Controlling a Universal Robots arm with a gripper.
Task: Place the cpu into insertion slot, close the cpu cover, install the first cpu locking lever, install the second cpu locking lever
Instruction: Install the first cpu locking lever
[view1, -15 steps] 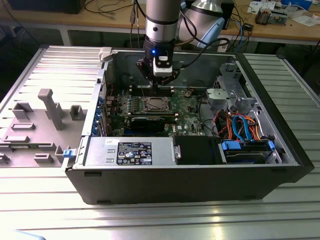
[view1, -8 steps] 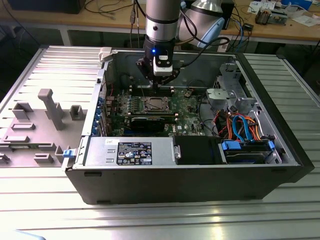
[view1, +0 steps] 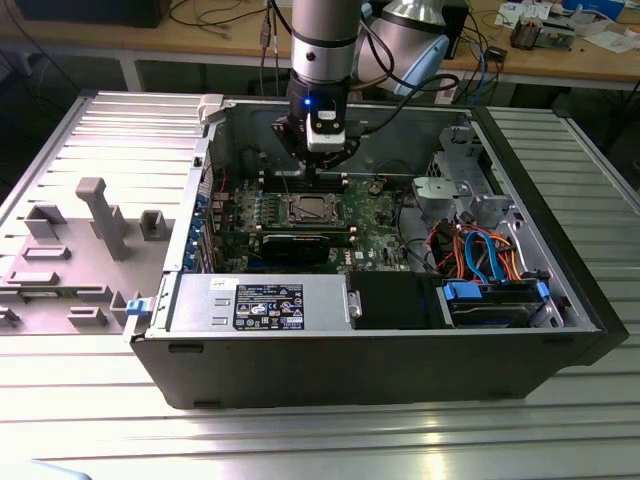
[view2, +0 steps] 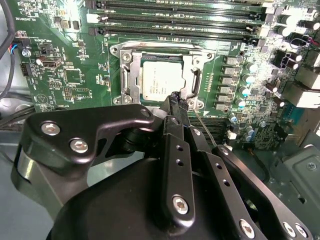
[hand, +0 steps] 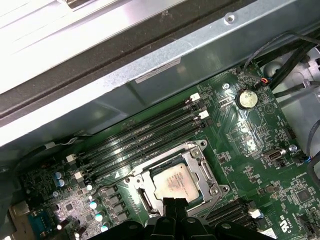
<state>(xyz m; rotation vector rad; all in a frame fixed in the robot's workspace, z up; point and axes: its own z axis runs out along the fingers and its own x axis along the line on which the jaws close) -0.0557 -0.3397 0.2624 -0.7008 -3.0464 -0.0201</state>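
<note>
The cpu (view2: 160, 82) is seen seated in the insertion slot (view2: 119, 50) of the green motherboard (view2: 75, 75). The cpu cover (view2: 129, 75) is laid flat over it, framing the metal top. The first two steps are therefore judged done, and the step in hand is taken to be one of the locking levers.

The gripper (view2: 176, 100) is held low at the slot's edge, at or just beside the cover's rim. Its fingers are drawn together with no gap to be seen, and nothing can be made out between them. A thin lever rod (view2: 205, 129) is seen running out from just beside the fingertips, away from the slot. Whether it is hooked down cannot be told.

For the lever, a steady push down and in towards the slot is judged to be called for. The tips should be kept off the cover's window and off the small parts near the slot.
</note>
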